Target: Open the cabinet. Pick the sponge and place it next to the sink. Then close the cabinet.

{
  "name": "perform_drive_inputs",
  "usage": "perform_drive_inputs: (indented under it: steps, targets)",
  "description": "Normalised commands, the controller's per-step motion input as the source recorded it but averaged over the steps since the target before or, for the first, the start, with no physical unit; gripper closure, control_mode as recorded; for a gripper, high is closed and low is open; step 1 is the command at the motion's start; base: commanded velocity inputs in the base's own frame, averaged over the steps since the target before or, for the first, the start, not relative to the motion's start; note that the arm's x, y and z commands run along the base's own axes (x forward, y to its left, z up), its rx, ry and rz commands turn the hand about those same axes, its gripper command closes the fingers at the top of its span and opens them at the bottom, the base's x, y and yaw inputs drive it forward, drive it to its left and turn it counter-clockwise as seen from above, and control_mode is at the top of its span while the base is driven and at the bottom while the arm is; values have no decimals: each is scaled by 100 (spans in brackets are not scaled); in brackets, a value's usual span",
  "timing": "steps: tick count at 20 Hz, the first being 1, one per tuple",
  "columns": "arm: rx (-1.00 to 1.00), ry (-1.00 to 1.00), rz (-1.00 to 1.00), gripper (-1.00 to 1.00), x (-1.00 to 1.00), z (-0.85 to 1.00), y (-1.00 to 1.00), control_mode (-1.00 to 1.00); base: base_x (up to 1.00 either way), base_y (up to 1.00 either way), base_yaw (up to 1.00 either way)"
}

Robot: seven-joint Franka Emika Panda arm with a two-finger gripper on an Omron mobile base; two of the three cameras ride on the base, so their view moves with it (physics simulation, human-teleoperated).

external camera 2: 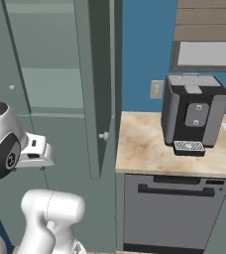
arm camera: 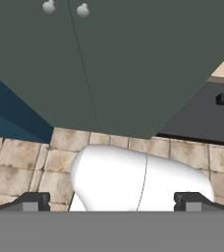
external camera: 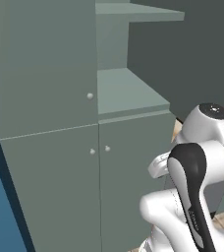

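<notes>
In front of the base stood the tall grey-green cabinet, its upper right door swung open, shelves bare. The two-finger gripper hung spread wide, holding nothing.

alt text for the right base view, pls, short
The tall grey-green cabinet has its upper right door swung open edge-on, showing bare shelves. Right of it, a black coffee machine stands on a beige counter above a dark dishwasher panel. The white arm fills the lower left.
</notes>
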Motion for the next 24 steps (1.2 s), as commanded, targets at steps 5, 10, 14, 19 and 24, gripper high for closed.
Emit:
perform_drive_inputs:
  steps: [5,10,14,19,24]
  targets:
    - [0,0,0,-100,0,0,0,100,0,-8,0]
    - [0,0,0,-100,0,0,0,100,0,0,0]
    - [0,0,0,-100,0,0,0,100,0,0,0]
    - [0,0,0,-100,0,0,0,-100,0,0,0]
    - [0,0,0,-100,0,0,0,-100,0,0,0]
